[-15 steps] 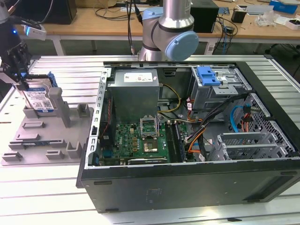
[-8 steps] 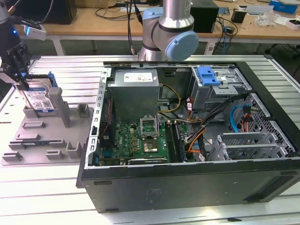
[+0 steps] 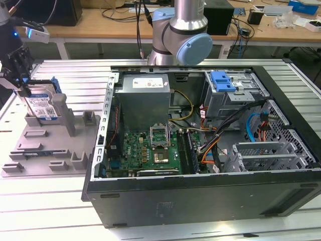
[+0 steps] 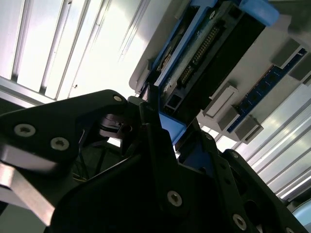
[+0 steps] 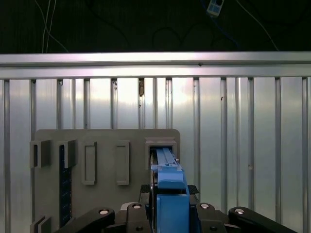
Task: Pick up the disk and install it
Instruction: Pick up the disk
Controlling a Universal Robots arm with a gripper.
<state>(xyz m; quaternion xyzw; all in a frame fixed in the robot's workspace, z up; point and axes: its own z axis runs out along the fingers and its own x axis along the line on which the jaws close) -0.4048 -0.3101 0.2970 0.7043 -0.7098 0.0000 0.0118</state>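
Note:
The disk (image 3: 42,104) stands on edge in a slot of the grey fixture (image 3: 45,150) at the exterior view's left, its white-and-blue label and blue carrier showing. My gripper (image 3: 21,84) comes down onto its upper edge, with the fingers pressed against the two sides of the carrier. In the first wrist view the blue carrier of the disk (image 5: 169,177) runs straight between the black fingers of my gripper (image 5: 169,193), still seated in the fixture (image 5: 107,137). In the second wrist view the disk (image 4: 214,43) shows its connector edge beside a finger (image 4: 150,121).
An open computer case (image 3: 200,193) fills the middle and right of the exterior view, with a motherboard (image 3: 150,148), a power supply (image 3: 144,95) and a drive bay with a blue latch (image 3: 223,81). The arm's base (image 3: 180,30) stands behind it. A blue-edged strip (image 5: 62,179) sits in another fixture slot.

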